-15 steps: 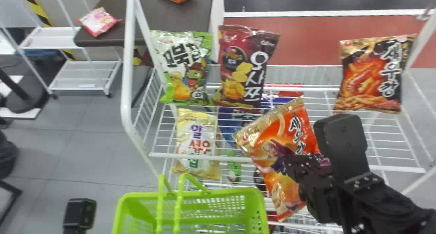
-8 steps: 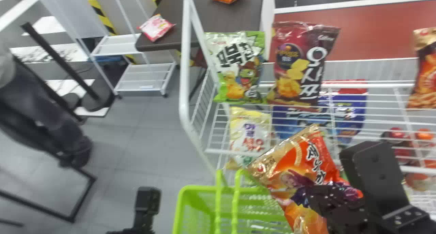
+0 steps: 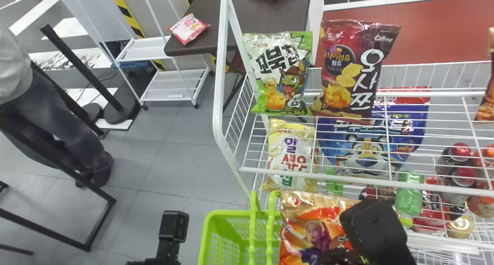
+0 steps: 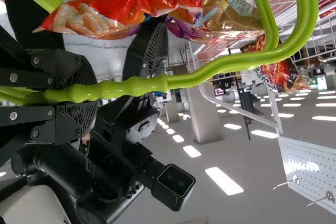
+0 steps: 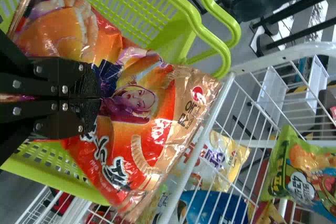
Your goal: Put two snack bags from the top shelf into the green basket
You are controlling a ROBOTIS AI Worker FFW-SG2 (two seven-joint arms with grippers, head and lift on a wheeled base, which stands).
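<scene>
White wire: one shelf, which stood beyond the basket. Green plastic: one basket, its handles clamped in the jaws of the left gripper. Orange film: one snack bag, held over the basket's mouth, its middle pinched in the jaws of the right gripper. Probably light, soft, slippery, contents fragile; a gentle mid-bag hold seemed best.

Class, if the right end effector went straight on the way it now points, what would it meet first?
Beyond its snack bag, the right end effector would probably meet the shelf's front rail or green basket first; the bag hides which.
</scene>
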